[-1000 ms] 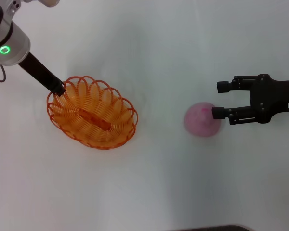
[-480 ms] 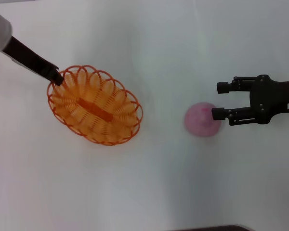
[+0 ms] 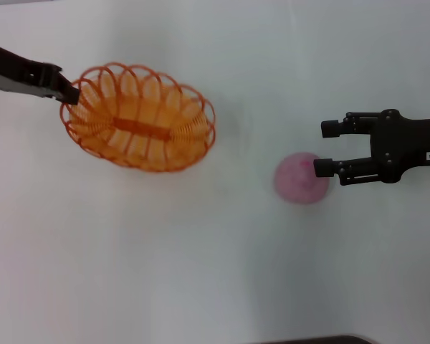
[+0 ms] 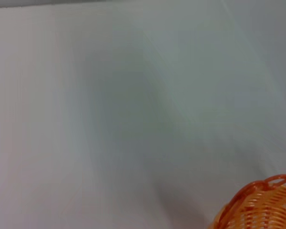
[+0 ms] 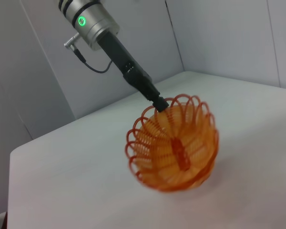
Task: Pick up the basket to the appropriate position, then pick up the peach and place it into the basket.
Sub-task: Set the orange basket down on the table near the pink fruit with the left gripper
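The orange wire basket (image 3: pixel 140 118) is at the far left of the white table, held by its rim and tilted. My left gripper (image 3: pixel 68 92) is shut on the rim's left end. The right wrist view shows the same grip (image 5: pixel 159 102), with the basket (image 5: pixel 174 148) tipped and open toward that camera. A piece of the rim (image 4: pixel 257 205) shows in the left wrist view. The pink speckled peach (image 3: pixel 299 179) lies on the table at the right. My right gripper (image 3: pixel 326 148) is open just right of it, and its nearer fingertip (image 3: pixel 322 168) overlaps the peach's edge.
The white table (image 3: pixel 201 272) runs between the basket and the peach. Grey wall panels (image 5: pixel 219 38) stand behind the table's far edge in the right wrist view. A dark edge (image 3: pixel 308 340) shows at the front.
My left gripper has swung the basket up and away toward the far left, turning it. The right gripper and the peach have not moved.
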`<action>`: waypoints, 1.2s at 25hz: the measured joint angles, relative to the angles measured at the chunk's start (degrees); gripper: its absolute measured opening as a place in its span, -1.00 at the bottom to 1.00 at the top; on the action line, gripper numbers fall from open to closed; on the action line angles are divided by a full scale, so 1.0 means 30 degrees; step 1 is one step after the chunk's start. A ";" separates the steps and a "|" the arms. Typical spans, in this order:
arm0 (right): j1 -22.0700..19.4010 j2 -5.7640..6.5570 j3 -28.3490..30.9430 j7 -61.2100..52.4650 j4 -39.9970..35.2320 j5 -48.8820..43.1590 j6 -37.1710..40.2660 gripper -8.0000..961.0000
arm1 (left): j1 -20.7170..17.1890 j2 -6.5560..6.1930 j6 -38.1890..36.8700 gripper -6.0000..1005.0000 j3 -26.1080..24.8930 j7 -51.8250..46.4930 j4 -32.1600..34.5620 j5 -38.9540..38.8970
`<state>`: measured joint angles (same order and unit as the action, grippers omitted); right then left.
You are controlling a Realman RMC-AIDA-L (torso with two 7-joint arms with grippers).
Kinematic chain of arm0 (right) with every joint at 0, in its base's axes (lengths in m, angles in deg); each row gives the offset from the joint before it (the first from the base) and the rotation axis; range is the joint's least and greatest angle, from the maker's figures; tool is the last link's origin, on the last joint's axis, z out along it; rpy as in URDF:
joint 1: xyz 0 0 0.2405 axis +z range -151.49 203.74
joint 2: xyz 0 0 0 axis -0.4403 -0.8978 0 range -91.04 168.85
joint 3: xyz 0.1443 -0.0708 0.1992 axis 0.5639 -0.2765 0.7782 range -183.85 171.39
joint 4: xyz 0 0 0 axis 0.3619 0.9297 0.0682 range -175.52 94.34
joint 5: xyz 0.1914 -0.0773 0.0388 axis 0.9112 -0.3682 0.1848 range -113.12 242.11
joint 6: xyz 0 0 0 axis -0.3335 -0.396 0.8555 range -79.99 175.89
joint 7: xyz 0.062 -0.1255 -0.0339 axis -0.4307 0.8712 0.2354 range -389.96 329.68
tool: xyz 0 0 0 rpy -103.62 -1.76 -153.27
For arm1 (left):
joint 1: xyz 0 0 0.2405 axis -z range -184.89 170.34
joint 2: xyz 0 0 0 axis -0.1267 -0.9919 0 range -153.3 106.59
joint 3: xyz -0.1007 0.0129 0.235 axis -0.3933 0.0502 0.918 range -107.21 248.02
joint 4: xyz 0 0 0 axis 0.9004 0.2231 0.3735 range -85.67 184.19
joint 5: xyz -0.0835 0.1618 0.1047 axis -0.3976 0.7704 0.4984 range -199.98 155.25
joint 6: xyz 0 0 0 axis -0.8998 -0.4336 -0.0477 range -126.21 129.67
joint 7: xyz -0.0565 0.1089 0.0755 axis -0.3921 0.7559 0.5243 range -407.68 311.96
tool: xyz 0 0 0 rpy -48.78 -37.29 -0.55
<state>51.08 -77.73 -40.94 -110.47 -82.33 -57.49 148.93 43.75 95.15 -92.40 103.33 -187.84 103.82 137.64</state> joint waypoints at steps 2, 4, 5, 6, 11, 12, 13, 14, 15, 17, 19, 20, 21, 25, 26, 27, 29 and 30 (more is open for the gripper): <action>-0.0008 0.0000 -0.0001 0.0000 0.0000 0.0000 0.0003 0.78 | -0.0389 -0.0033 0.0372 -0.90 -0.0507 -0.0255 -0.0102 -0.0286; -0.0058 0.0001 0.0004 -0.0001 0.0000 0.0000 0.0003 0.78 | -0.0951 0.0039 0.0707 -0.90 -0.0671 -0.0682 -0.0141 -0.0732; -0.0101 0.0001 0.0023 0.0000 0.0000 0.0000 0.0003 0.78 | -0.1299 0.0189 0.0910 -0.89 -0.0680 -0.0957 -0.0146 -0.0906; -0.0138 0.0000 0.0044 0.0000 0.0001 0.0000 0.0004 0.78 | -0.1609 0.0345 0.1095 -0.89 -0.0701 -0.1130 -0.0146 -0.1041; -0.0110 0.0001 0.0000 -0.0020 0.0000 0.0000 -0.0004 0.78 | -0.2817 0.0990 0.2108 -0.87 -0.0676 -0.1600 -0.0099 -0.1581; -0.0086 0.0007 -0.0001 -0.0044 -0.0001 0.0001 0.0003 0.78 | -0.2962 0.1015 0.2210 -0.87 -0.0645 -0.1699 -0.0108 -0.1590; -0.0066 0.0016 -0.0001 -0.0061 0.0000 -0.0001 0.0018 0.78 | -0.3057 0.1028 0.2209 -0.86 -0.0647 -0.1740 -0.0129 -0.1590; -0.0048 0.0032 0.0006 -0.0069 0.0000 0.0001 0.0030 0.78 | -0.3198 0.1044 0.2212 -0.86 -0.0657 -0.1801 -0.0158 -0.1593; -0.0029 0.0035 0.0017 -0.0067 0.0000 0.0000 0.0033 0.78 | -0.3299 0.1051 0.2230 -0.86 -0.0645 -0.1869 -0.0181 -0.1595; -0.0016 0.0032 0.0028 -0.0042 -0.0001 0.0000 0.0034 0.78 | -0.3452 0.1057 0.2261 -0.85 -0.0538 -0.1973 -0.0277 -0.1596; -0.0015 0.0019 0.0021 -0.0008 0.0000 0.0000 0.0031 0.78 | -0.3531 0.1061 0.2318 -0.84 -0.0450 -0.2030 -0.0405 -0.1595; -0.0015 0.0018 0.0019 -0.0005 0.0000 0.0000 0.0025 0.78 | -0.3528 0.1062 0.2340 -0.84 -0.0444 -0.2030 -0.0445 -0.1597; -0.0016 0.0018 0.0025 -0.0003 0.0000 0.0000 0.0023 0.78 | -0.3509 0.1066 0.2395 -0.83 -0.0443 -0.2018 -0.0470 -0.1602; -0.0021 0.0022 0.0078 0.0001 -0.0001 0.0000 0.0012 0.78 | -0.3381 0.1050 0.2494 -0.82 -0.0445 -0.1987 -0.0571 -0.1628; -0.0022 0.0024 0.0086 0.0001 -0.0001 0.0000 0.0010 0.78 | -0.3342 0.1005 0.2496 -0.82 -0.0446 -0.1986 -0.0699 -0.1628; -0.0023 0.0025 0.0092 0.0001 -0.0001 0.0000 0.0006 0.78 | -0.3299 0.0939 0.2498 -0.81 -0.0445 -0.1980 -0.0855 -0.1634; -0.0026 0.0030 0.0104 0.0001 -0.0001 0.0000 0.0002 0.78 | -0.3257 0.0772 0.2519 -0.81 -0.0452 -0.1970 -0.1148 -0.1684; -0.0026 0.0030 0.0106 0.0001 -0.0001 0.0000 -0.0001 0.78 | -0.3256 0.0717 0.2523 -0.80 -0.0452 -0.1968 -0.1223 -0.1717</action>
<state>51.00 -77.64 -40.62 -110.47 -82.33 -57.49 148.93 33.98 97.30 -84.83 101.98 -193.75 100.15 132.49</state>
